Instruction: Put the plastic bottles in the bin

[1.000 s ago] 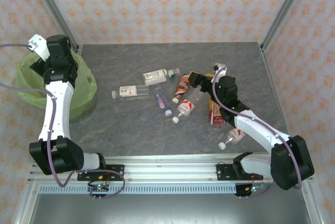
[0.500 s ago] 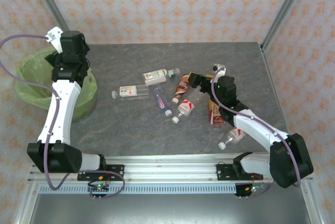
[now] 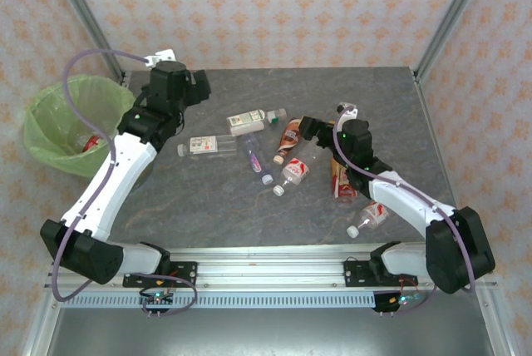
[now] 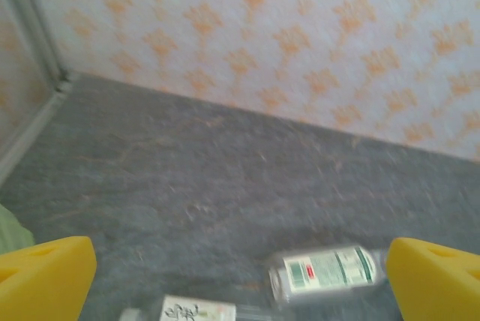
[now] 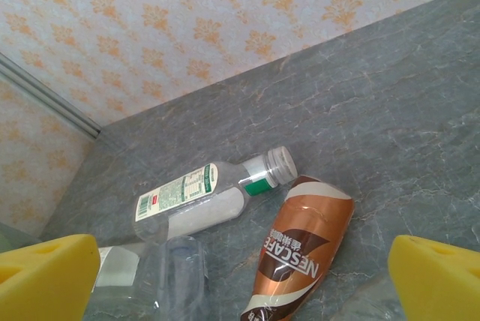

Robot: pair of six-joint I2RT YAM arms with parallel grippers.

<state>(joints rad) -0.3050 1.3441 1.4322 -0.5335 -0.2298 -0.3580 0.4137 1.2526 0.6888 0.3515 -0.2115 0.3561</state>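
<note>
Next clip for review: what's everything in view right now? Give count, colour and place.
bin: one, lime-green liner, table's left edge
bottle in bin: one, clear, red label, lying inside
white-labelled bottle: one, clear, left of the cluster
green-white bottle: one, clear, far side of cluster
purple-labelled bottle: one, clear, cluster centre
brown Nescafe bottle: one, beside the right gripper
red-white bottle: one, clear, near side of cluster
orange-red bottle: one, partly under the right arm
white-capped bottle: one, clear, near edge, right
table: one, grey, marbled
left gripper: one, yellow fingers, open, above table between bin and cluster
right gripper: one, yellow fingers, open, by the brown bottle
</note>
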